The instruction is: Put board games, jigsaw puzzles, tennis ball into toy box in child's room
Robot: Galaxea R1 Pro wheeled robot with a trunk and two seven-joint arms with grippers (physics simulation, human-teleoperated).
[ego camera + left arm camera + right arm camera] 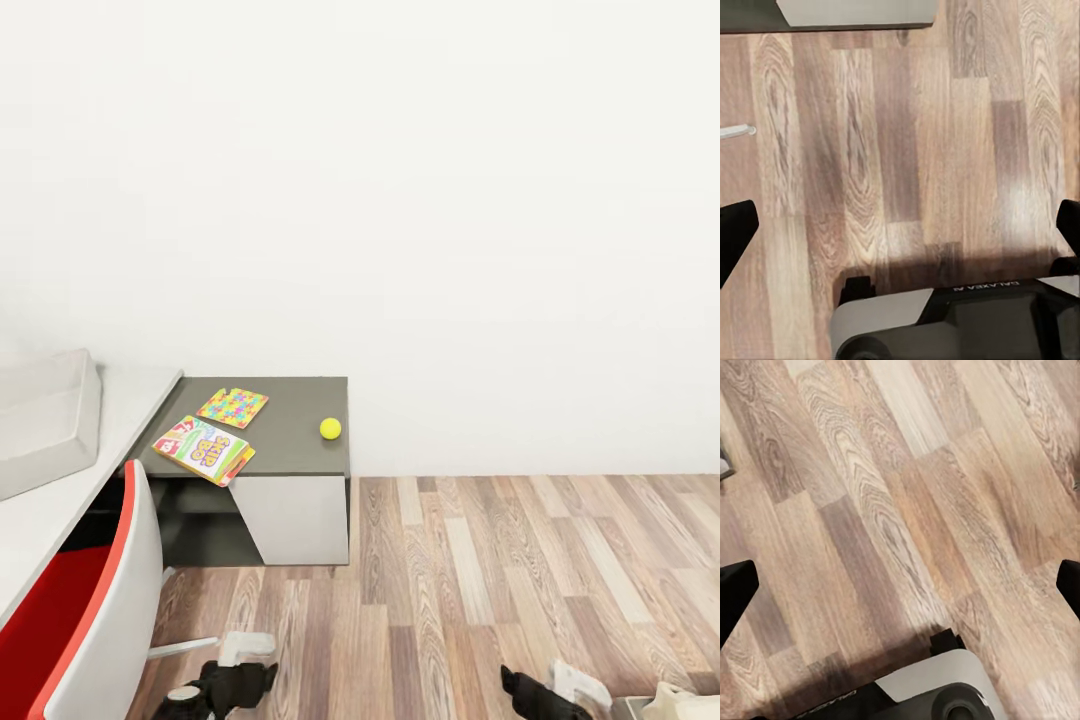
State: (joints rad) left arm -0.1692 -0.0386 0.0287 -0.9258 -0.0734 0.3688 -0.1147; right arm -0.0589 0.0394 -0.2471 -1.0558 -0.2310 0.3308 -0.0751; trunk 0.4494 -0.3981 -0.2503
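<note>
On the dark low section of the table lie a jigsaw, the SKIP-BO box just beside it with its corner over the front edge, and the ball apart near the right end. The toy box sits on the pale top at left. Both grippers, left and right, hang wide open and empty over the plank floor. A red chair stands by the table.

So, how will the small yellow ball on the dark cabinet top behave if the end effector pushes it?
The tennis ball is round and rests free on the flat dark cabinet top, so it will probably roll at a light touch. It lies near the outer edge, so a push that way could send it to the floor.
</note>
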